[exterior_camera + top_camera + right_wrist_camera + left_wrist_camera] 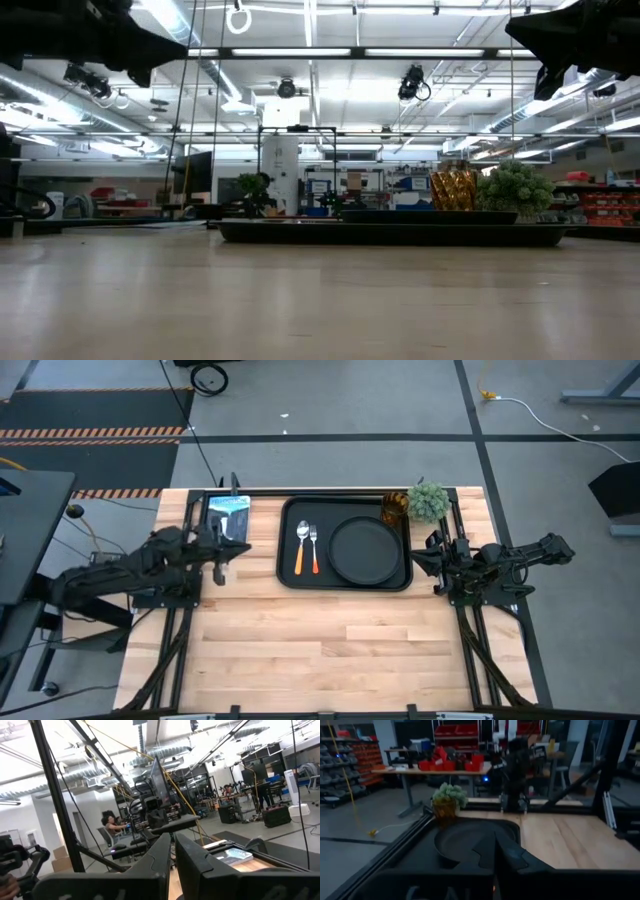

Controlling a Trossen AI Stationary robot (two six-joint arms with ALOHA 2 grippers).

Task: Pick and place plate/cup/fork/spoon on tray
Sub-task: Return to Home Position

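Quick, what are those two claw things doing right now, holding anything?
Left end effector: shut, holding nothing, left of the tray.
Right end effector: shut, holding nothing, right of the tray.

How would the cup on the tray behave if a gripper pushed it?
The cup looks small, thin and translucent, so probably light. It stands upright in the tray's corner beside the plant, so a high push may tip it. Its round wall might then roll.

You see a wooden table [330,635]; the tray [345,585] rests on it, between your two waiting arms.
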